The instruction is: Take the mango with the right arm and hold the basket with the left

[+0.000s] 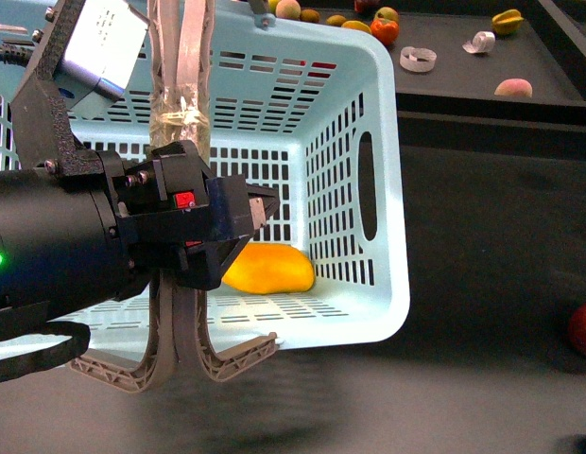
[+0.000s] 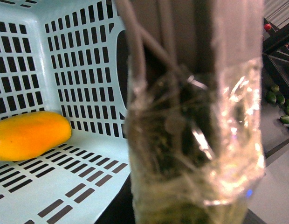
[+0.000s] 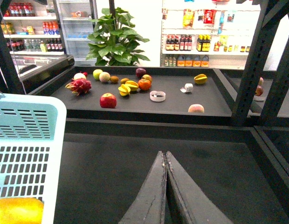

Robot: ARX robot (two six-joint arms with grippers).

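Note:
The pale blue basket (image 1: 354,189) hangs tilted in front of me. Its two brown-grey handles (image 1: 180,85), wrapped in clear tape, run together through my left gripper (image 1: 194,251), which is shut on them. The taped handles (image 2: 196,140) fill the left wrist view close up. The yellow-orange mango (image 1: 269,270) lies inside the basket against its slotted wall and also shows in the left wrist view (image 2: 30,135). My right gripper (image 3: 164,156) is shut and empty over the dark table, beside the basket's rim (image 3: 58,140). A bit of the mango (image 3: 18,211) shows there.
A raised dark shelf (image 3: 135,109) behind holds loose fruit: a red apple (image 3: 107,100), a dragon fruit (image 3: 79,86), a starfruit (image 1: 507,21), a peach (image 1: 513,88) and tape rolls (image 1: 418,60). Another red fruit (image 1: 584,329) lies at the table's right edge. A black frame post (image 3: 249,70) stands nearby.

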